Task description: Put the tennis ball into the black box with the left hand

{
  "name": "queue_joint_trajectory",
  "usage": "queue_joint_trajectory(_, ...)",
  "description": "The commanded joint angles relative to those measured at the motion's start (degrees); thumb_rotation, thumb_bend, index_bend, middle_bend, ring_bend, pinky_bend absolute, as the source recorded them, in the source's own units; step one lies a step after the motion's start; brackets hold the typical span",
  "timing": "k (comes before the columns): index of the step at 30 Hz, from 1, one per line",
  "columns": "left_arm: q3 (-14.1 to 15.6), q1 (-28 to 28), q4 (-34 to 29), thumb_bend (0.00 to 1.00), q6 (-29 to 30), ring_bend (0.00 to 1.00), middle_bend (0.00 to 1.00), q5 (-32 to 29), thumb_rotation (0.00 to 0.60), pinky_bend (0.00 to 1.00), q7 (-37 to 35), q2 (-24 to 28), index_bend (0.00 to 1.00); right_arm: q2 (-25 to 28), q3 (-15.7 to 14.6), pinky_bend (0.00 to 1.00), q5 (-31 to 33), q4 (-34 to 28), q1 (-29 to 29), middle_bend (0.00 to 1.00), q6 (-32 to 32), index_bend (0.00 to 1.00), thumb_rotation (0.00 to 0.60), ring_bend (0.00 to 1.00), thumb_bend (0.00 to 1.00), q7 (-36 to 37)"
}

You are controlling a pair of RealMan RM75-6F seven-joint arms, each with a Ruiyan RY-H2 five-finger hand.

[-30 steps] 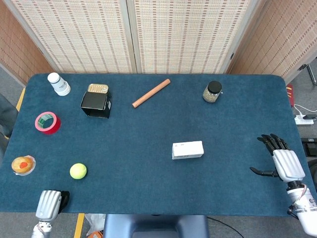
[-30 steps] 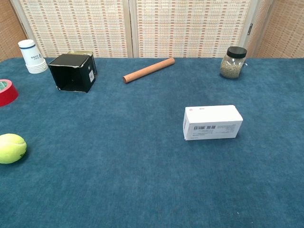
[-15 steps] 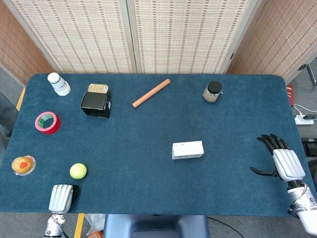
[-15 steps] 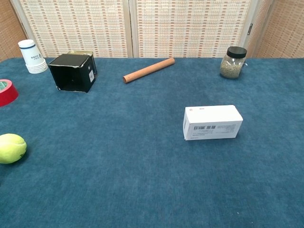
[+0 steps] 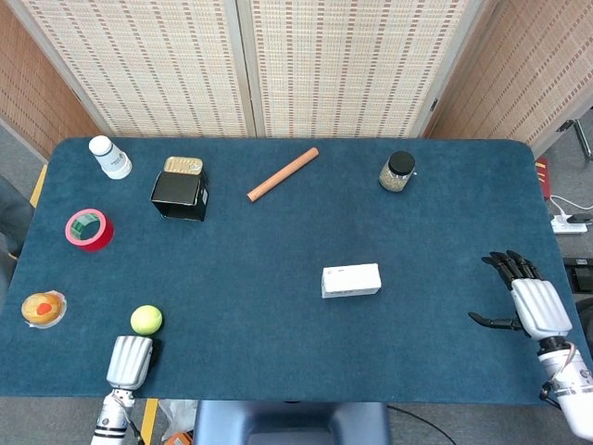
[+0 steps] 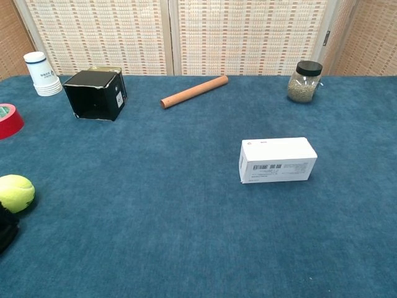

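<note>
The yellow-green tennis ball (image 5: pixel 146 320) (image 6: pixel 15 193) lies near the table's front left edge. My left hand (image 5: pixel 130 362) sits just in front of it and holds nothing. The head view shows its silver back, and the chest view shows its dark fingers (image 6: pixel 6 226) right below the ball. Further back on the left stands the black box (image 5: pixel 180 195) (image 6: pixel 96 94), its opening tipped toward the front. At the front right, my right hand (image 5: pixel 528 301) rests over the table with its fingers spread and nothing in it.
A red tape roll (image 5: pixel 89 229) and a wrapped orange snack (image 5: pixel 43 308) lie left of the ball. A white cup stack (image 5: pixel 109 158), gold tin (image 5: pixel 183 165), wooden rod (image 5: pixel 283 173) and jar (image 5: pixel 397 171) stand along the back. A white carton (image 5: pixel 351 280) lies mid-table.
My left hand has moved right and forward along the front edge, ending just below the ball and coming into the chest view. The ball and the right hand have not moved.
</note>
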Motion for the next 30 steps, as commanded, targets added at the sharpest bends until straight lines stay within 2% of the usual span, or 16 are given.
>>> queue_joint_trajectory(1, -1.0, -1.4, 0.8, 0.68, -1.2, 1.0, 1.0, -0.6, 0.6, 1.0, -0.4, -0.5, 1.0, 0.1, 0.0, 0.11, 0.0, 0.0, 0.0, 0.09, 0.0, 0.16, 0.6, 0.0, 0.0, 0.1)
queue_joint_trajectory(11, -3.9, -5.4, 2.3, 0.68, -4.9, 1.0, 1.0, -3.0, 0.6, 1.0, -2.9, -0.9, 1.0, -0.1, 0.2, 0.11, 0.7, 0.2, 0.3, 0.09, -0.6, 0.16, 0.6, 0.0, 0.0, -0.2)
queue_joint_trajectory(30, -9.1, -15.3, 0.2, 0.68, -10.6, 1.0, 1.0, -6.0, 0.6, 1.0, -1.4, -2.6, 1.0, -0.9, 1.1, 0.11, 3.9, 0.8, 1.5, 0.09, -3.3, 0.16, 0.6, 0.0, 0.0, -2.4)
